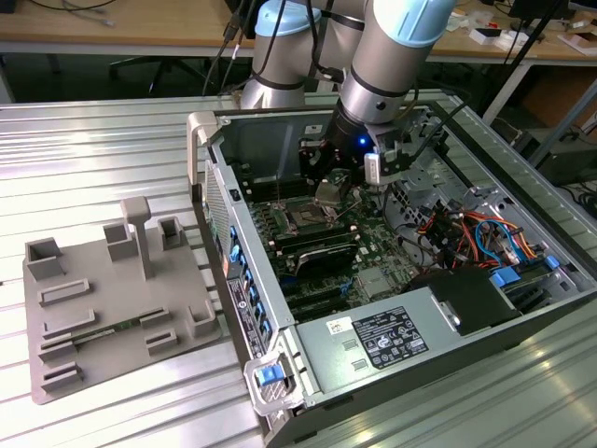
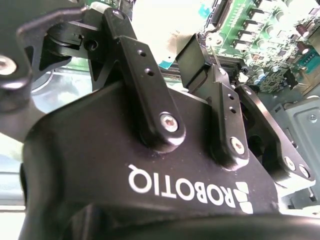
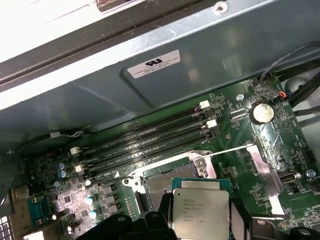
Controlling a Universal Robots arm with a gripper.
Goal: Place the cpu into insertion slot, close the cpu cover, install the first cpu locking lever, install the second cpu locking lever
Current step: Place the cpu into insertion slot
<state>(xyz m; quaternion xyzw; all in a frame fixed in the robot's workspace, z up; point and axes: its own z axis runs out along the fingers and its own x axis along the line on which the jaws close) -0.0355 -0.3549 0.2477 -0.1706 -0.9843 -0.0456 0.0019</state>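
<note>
Gripper [image 1: 328, 185] jaws clamped on the cpu [image 3: 200, 212] by its edges — prob. light, stiff, fragile, w/ slippery metal top. It hangs just above the insertion slot [image 3: 161, 186] — not yet seated.

White block lettering [image 2: 180, 187] with a small logo stands on the black body of the gripper [image 2: 159, 42], behind the jaws, and reads upside down in the second wrist view. The cpu [image 3: 200, 214], between the jaws, bears several lines of fine engraved print on its metal top, too small to make out. Beyond the jaws, a white sticker [image 3: 153, 63] on the case wall [image 3: 225, 55] carries a dark mark and a line of tiny print. In the exterior view, well apart from the jaws, a black label [image 1: 390, 338] on the power supply [image 1: 424, 297] shows dense white print and round signs, none of it legible.
</note>
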